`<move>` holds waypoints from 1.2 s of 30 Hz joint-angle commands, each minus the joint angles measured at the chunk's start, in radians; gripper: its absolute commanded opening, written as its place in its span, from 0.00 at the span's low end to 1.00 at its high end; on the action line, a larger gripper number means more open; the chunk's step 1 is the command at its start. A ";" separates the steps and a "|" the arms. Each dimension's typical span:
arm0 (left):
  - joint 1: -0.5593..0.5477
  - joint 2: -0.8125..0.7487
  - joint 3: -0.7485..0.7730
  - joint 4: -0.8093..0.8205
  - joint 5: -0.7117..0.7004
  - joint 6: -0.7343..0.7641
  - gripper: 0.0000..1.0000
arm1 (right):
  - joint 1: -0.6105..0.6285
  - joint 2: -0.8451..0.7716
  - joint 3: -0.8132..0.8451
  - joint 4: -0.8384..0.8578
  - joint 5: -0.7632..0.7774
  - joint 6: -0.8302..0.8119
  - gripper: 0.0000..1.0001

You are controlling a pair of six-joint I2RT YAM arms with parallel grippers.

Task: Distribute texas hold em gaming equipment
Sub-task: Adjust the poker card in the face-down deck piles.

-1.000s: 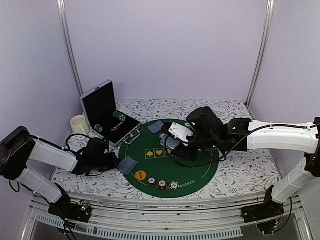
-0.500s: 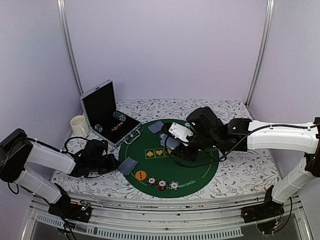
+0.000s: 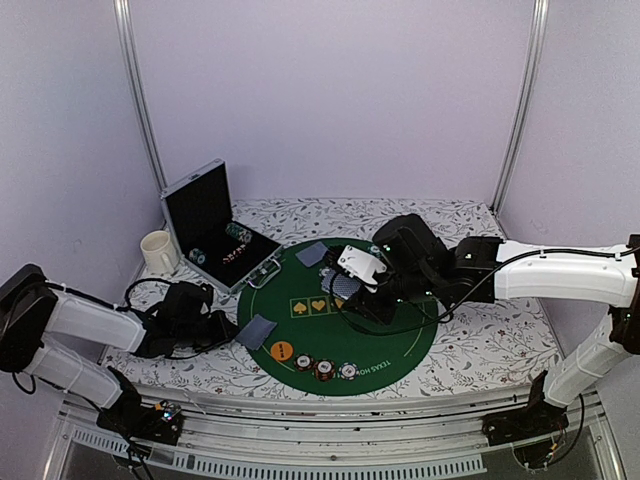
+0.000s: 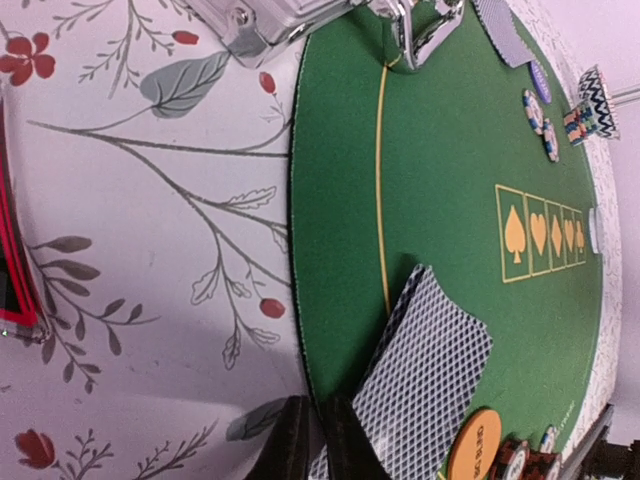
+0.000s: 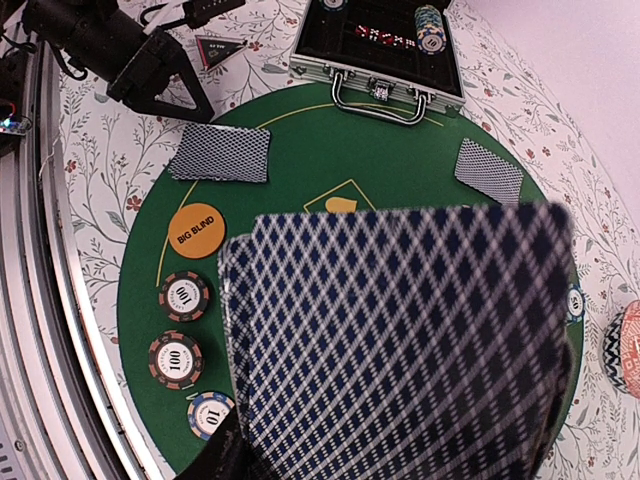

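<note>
On the round green mat (image 3: 400, 345), my right gripper (image 3: 350, 290) hangs above the middle, shut on a fanned deck of blue-grey-backed cards (image 5: 400, 350) that fills the right wrist view and hides its fingers. A small pile of cards (image 3: 256, 331) (image 4: 430, 365) lies at the mat's left edge. My left gripper (image 4: 320, 445) is shut at that pile's near corner, low over the tablecloth. Another card pile (image 3: 312, 254) (image 5: 489, 170) lies at the far left of the mat. The orange "big blind" disc (image 5: 197, 229) and three striped chips (image 5: 184, 296) sit along the mat's near edge.
An open metal case (image 3: 215, 225) holding chip stacks (image 5: 428, 25) stands at the back left, touching the mat. A white mug (image 3: 158, 250) is left of it. A dark triangular marker (image 5: 222, 47) lies by the case. A pink patterned dish (image 5: 625, 350) sits beyond the deck.
The left arm has drawn back slightly to the left while the card pile stayed put. The right arm and its deck have not moved.
</note>
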 commanded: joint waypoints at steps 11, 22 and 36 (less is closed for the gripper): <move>-0.018 -0.243 0.144 -0.161 -0.038 0.219 0.34 | -0.004 -0.022 0.025 -0.010 -0.040 -0.006 0.43; -0.144 -0.251 0.300 0.069 0.422 0.500 0.92 | 0.018 0.031 0.079 0.013 -0.098 -0.025 0.44; -0.234 -0.110 0.399 0.071 0.388 0.586 0.96 | 0.052 0.085 0.125 -0.011 -0.113 -0.036 0.44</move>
